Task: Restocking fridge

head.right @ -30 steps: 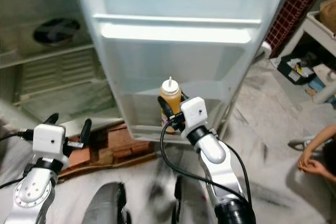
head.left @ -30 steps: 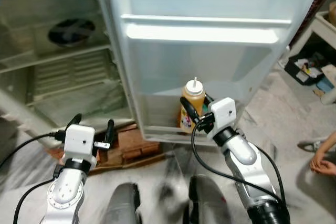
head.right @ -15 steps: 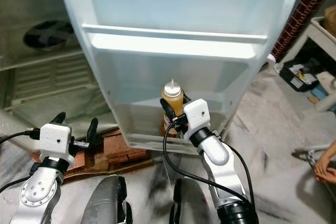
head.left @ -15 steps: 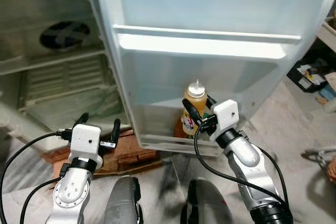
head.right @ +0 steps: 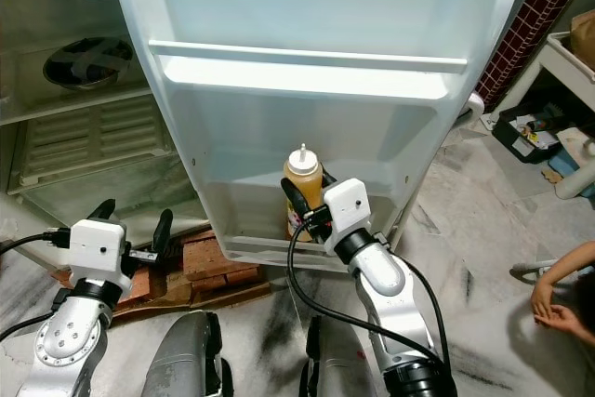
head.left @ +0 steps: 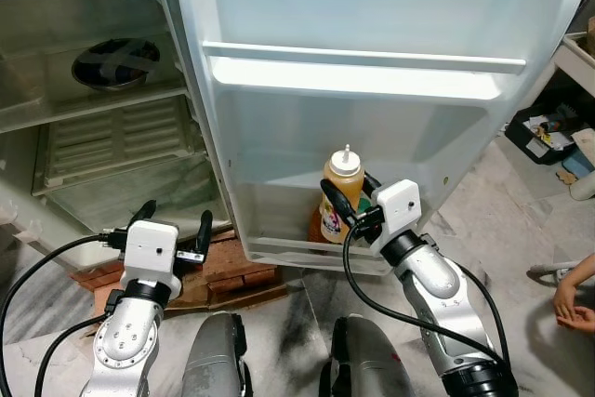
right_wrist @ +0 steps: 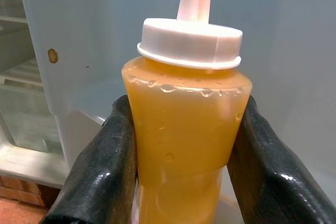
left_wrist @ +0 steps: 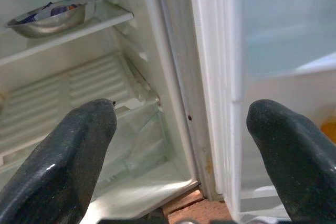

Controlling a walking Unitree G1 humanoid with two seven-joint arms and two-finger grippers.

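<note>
Above the fridge door [head.left: 372, 90] bottom shelf, right gripper [head.left: 349, 202] clamps the sauce bottle [right_wrist: 186, 124] upright; left gripper [head.left: 172, 227] spread, empty, beside the door.

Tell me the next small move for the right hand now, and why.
Probably keep the right hand closed and ease the bottle into place: its fingers clamp the squeeze bottle, which is held upright above the bottom door shelf, so it isn't placed yet.
</note>
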